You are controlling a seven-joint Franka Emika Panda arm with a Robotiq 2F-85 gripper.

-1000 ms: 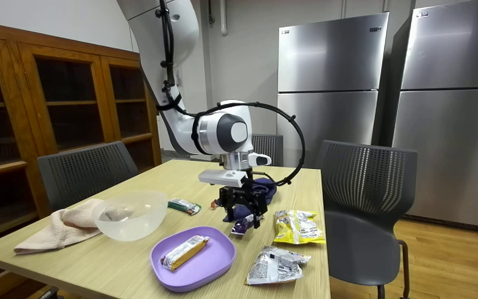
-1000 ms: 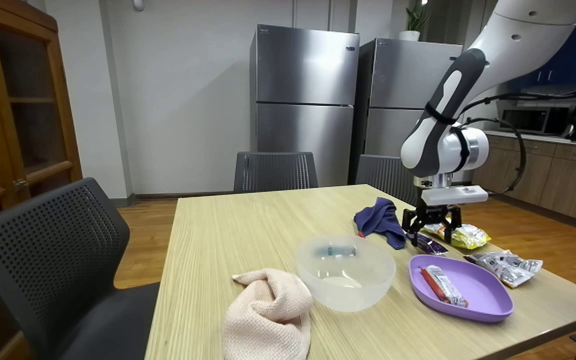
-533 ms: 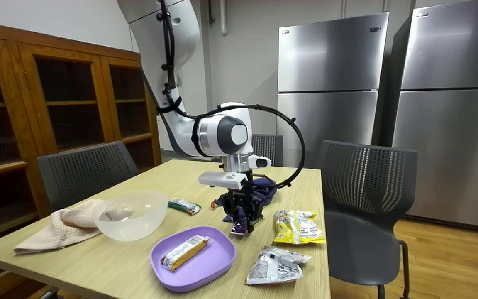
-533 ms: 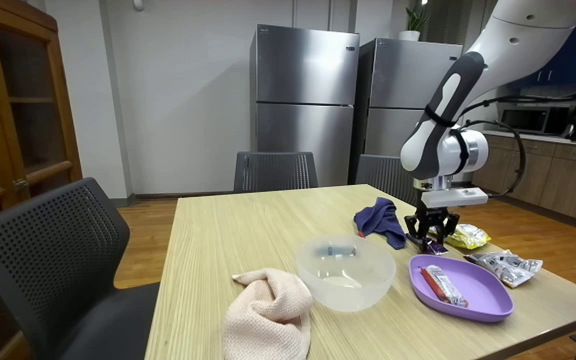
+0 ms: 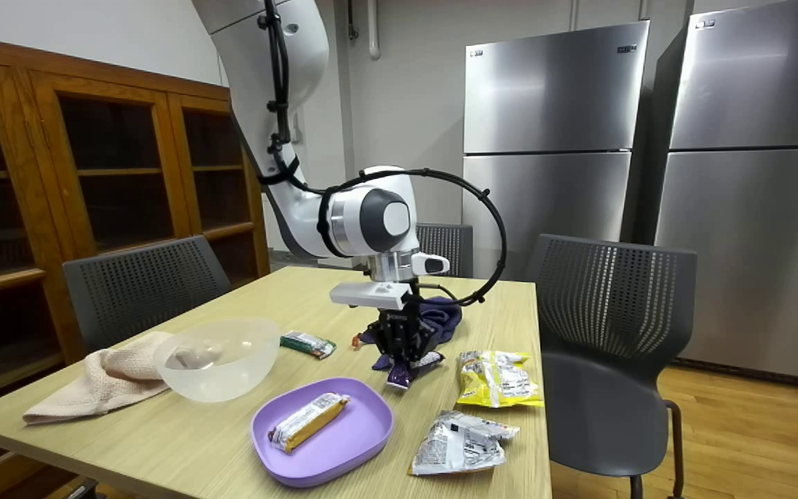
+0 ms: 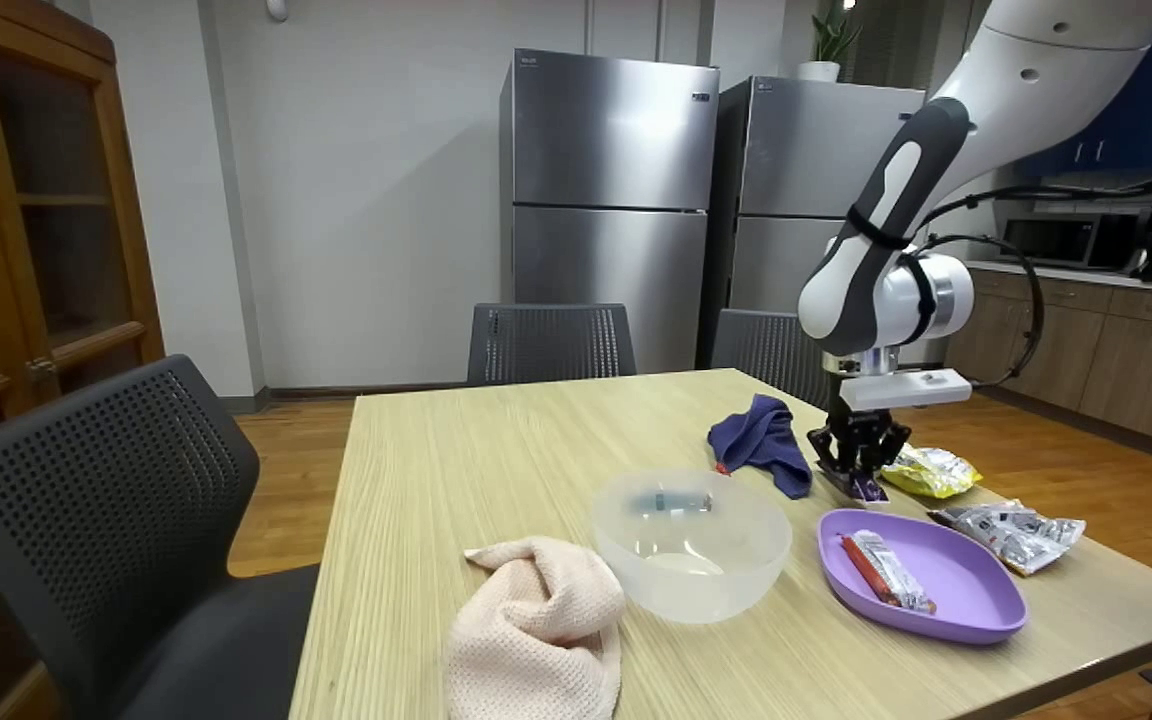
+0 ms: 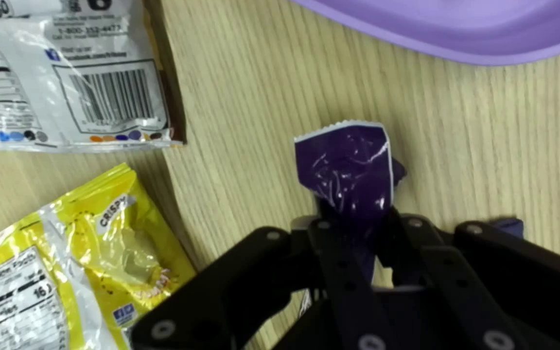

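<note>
Gripper (image 7: 370,226) sits low over the bench (image 5: 198,450), jaws grasping a purple packet (image 7: 350,165) from both sides. Wrist view: packet runs between the jaws, crimped end sticking out past them on the side of the plate (image 5: 343,440). Can't tell whether its underside touches the bench. Location, in an exterior view: just beyond the far side of the plate, left of the yellow packet (image 5: 499,380), near side of the blue cloth (image 5: 444,319). Its other end shows right of the jaws, partly hidden behind them.

Plate is also purple, wrapped bar (image 5: 307,423) lying in it at a slant. Silver packet (image 5: 461,443) lies near right, just beside the plate. Yellow packet is on the far side of the silver one, close to the bench's right edge. Both crumpled, printed panels up.

Left part, same view: frosted bowl (image 5: 215,374), pink cloth (image 5: 104,381) bunched just left of it, green packet (image 5: 307,344) between bowl and gripper. Small red piece (image 6: 722,468) shows at the blue cloth's edge, can't tell what it is.

Background: dark chairs (image 5: 610,305) round the bench, two steel fridges (image 5: 551,173) far right, wood cabinet (image 5: 115,152) with glass doors on the left. Potted plant (image 6: 819,71) and microwave (image 6: 1051,240) show far right in an exterior view.
</note>
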